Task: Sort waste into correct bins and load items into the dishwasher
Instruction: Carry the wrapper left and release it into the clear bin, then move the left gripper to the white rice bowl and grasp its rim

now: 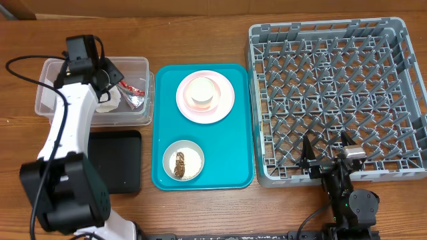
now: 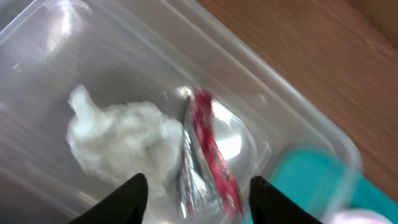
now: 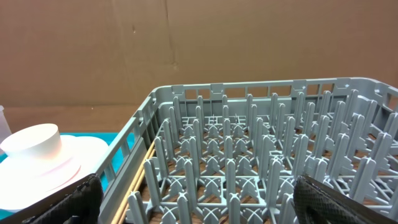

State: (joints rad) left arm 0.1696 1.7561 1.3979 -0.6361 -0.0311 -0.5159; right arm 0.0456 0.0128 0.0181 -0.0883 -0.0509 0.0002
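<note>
The foil wrapper (image 2: 205, 155), red and silver, lies in the clear tub (image 1: 143, 65) at its right end, just beside the crumpled white tissue (image 2: 118, 140), which sits to its left. In the left wrist view the wrapper is blurred, so we cannot tell whether it rests flat on the tub floor. The left fingers (image 2: 134, 190) stand apart above it, one on each side with a gap between each and the foil, so they grip nothing. From overhead we see the left gripper (image 1: 112, 77) hanging over the tub.

Near the tub, toward the front of the bench (image 1: 200, 207), lies the shallow black tray (image 1: 117, 160). To the right of both is the teal tray (image 1: 167, 127). It carries the pink plate (image 1: 183, 100) at the back, with a small pale cup (image 1: 203, 92) in its middle. At the front is the white bowl (image 1: 195, 149), which holds brown food scraps (image 1: 179, 165).

Further right, the grey dish rack (image 1: 333, 80) sits just beside the teal tray, and we see no dishes among its pegs. The right gripper (image 1: 327, 148) hovers at the rack's front edge, its fingers (image 3: 336, 199) spread wide and holding nothing.
</note>
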